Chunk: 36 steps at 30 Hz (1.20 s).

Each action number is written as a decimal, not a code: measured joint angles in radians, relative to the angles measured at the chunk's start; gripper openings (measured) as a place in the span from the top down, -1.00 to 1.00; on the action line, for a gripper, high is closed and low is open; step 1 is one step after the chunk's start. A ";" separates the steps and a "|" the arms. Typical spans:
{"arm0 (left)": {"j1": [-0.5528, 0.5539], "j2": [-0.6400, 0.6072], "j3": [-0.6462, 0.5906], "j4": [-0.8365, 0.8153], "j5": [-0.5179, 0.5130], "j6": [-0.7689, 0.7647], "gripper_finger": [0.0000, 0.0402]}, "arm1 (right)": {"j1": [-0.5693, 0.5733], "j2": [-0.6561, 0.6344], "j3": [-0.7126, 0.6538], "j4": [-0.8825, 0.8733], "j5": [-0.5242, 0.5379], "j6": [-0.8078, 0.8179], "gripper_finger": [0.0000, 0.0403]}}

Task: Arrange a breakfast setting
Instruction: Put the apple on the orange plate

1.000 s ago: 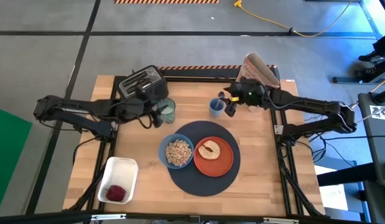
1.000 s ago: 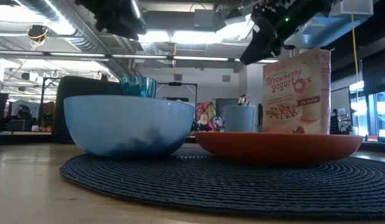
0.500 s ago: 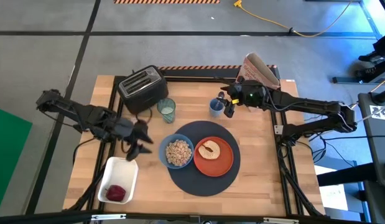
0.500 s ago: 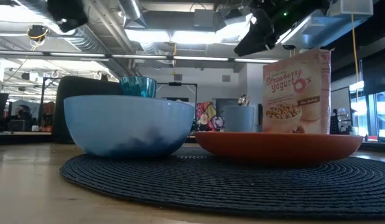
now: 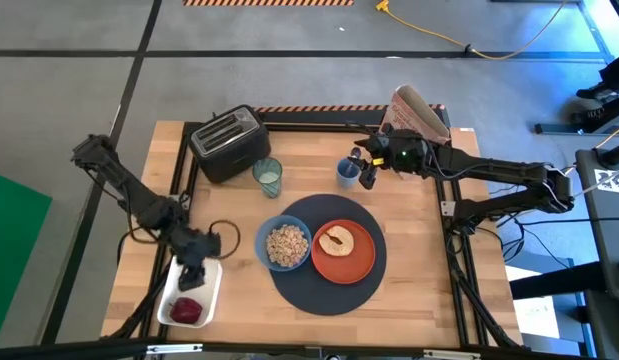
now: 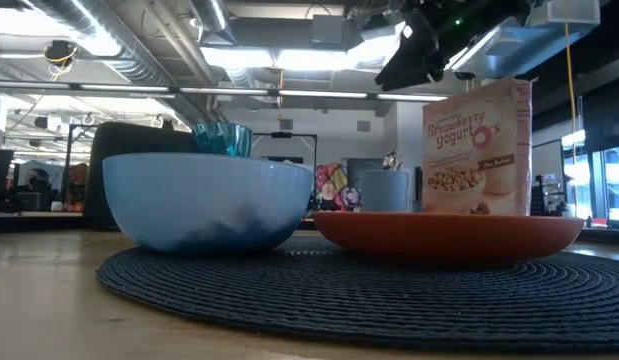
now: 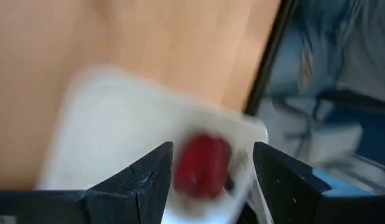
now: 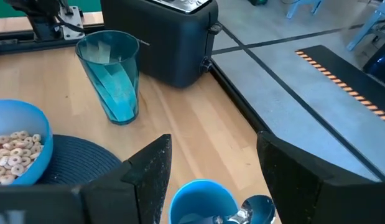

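The left end effector (image 5: 192, 277) reaches down over the white tray (image 5: 204, 272), fingers apart, empty. The right end effector (image 5: 368, 176), fingers apart, hovers above the blue cup (image 5: 348, 172) holding the spoon (image 8: 251, 208), just beyond the mat (image 5: 324, 295).

The high view looks straight down on the whole table (image 5: 419, 290) from well above. The low view sits at table-top height on the near edge, close to the mat (image 6: 369, 290), facing level across it into the room; the blue bowl (image 6: 204, 200) and orange plate (image 6: 449, 235) fill it, and both also show from above. The left wrist view looks down, close over the white tray (image 7: 117, 137). The right wrist view faces across the far table, sharing the tumbler (image 8: 111, 74) and toaster (image 8: 161, 37) with the high view.
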 joint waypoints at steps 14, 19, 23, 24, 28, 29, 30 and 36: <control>-0.206 0.188 0.000 0.041 -0.013 -0.299 -0.08 | 0.000 0.001 -0.038 0.038 -0.001 0.004 -0.11; -0.251 0.251 0.000 0.150 0.003 -0.304 -0.10 | 0.000 0.001 -0.038 0.068 -0.001 -0.022 -0.11; -0.292 0.304 0.000 0.150 0.034 -0.326 -0.22 | 0.000 0.001 -0.038 0.082 -0.001 -0.025 -0.11; -0.299 0.315 0.000 0.151 0.042 -0.328 -0.27 | 0.000 0.001 -0.038 0.085 0.000 -0.025 -0.11; -0.316 0.341 0.000 0.164 0.058 -0.345 -0.45 | 0.000 0.001 -0.038 0.085 -0.001 -0.027 -0.11; -0.317 0.343 0.000 0.170 0.054 -0.344 -0.48 | 0.000 0.001 -0.038 0.085 -0.001 -0.027 -0.11; -0.320 0.343 0.000 0.174 0.044 -0.335 -0.51 | 0.000 0.001 -0.038 0.086 -0.001 -0.027 -0.11; -0.360 0.363 0.000 0.178 -0.034 -0.275 -0.56 | 0.000 0.001 -0.038 0.083 -0.001 -0.027 -0.11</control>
